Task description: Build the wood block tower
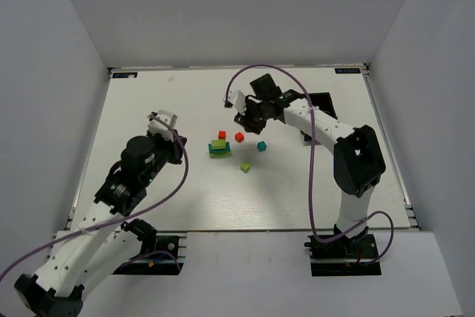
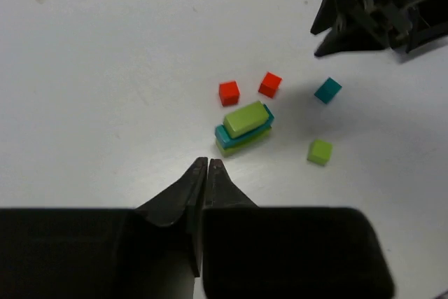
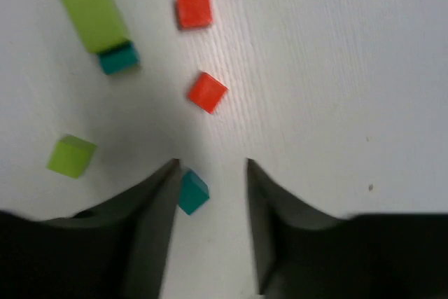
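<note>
Right fingers (image 3: 150, 218) seemingly astride teal cube (image 3: 192, 192)

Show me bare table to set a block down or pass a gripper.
Free: the table strip between the lime-green cube and the near edge; the far-left corner beyond the left arm. Crowded: the centre, where two red cubes, the teal cube and the open right gripper ring the block stack.
</note>
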`<action>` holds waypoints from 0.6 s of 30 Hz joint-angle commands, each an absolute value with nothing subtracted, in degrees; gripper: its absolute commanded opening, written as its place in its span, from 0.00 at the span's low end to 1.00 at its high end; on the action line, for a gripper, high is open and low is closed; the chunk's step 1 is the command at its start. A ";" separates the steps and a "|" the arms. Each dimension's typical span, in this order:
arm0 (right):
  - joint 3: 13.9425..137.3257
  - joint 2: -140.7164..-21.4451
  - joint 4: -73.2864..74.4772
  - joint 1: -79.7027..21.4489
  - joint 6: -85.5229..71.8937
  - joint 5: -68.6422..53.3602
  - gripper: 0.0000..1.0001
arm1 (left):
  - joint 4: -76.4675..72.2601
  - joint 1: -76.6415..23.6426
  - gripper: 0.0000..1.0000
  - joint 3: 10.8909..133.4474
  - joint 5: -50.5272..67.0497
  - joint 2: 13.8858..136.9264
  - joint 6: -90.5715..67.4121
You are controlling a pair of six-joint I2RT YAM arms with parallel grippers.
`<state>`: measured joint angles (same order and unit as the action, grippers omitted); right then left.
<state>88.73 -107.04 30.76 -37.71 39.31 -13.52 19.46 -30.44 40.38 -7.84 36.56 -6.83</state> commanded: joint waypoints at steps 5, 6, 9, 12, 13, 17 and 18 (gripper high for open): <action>92.63 -112.93 28.39 -32.08 31.47 -20.83 0.29 | 21.01 -30.15 0.26 42.55 -4.92 42.01 -5.19; 93.59 -113.90 28.04 -31.99 31.03 -22.22 0.32 | 21.01 -30.15 0.58 42.54 -5.44 41.40 -5.19; 95.79 -116.97 28.13 -32.08 29.71 -23.29 0.44 | 21.01 -30.15 0.78 41.92 -5.97 39.73 -5.71; 98.26 -119.17 28.21 -32.17 28.74 -23.64 0.51 | 21.01 -30.15 0.81 41.40 -5.98 39.11 -5.71; 98.78 -119.53 28.56 -32.25 28.57 -23.64 0.54 | 21.01 -30.15 0.81 41.40 -5.45 38.50 -5.71; 100.63 -121.81 29.09 -32.43 27.77 -23.47 0.58 | 21.01 -30.15 0.81 41.40 -4.83 37.97 -5.71; 100.81 -122.08 29.18 -32.43 27.60 -23.47 0.59 | 21.01 -30.15 0.81 41.40 -4.83 37.97 -5.71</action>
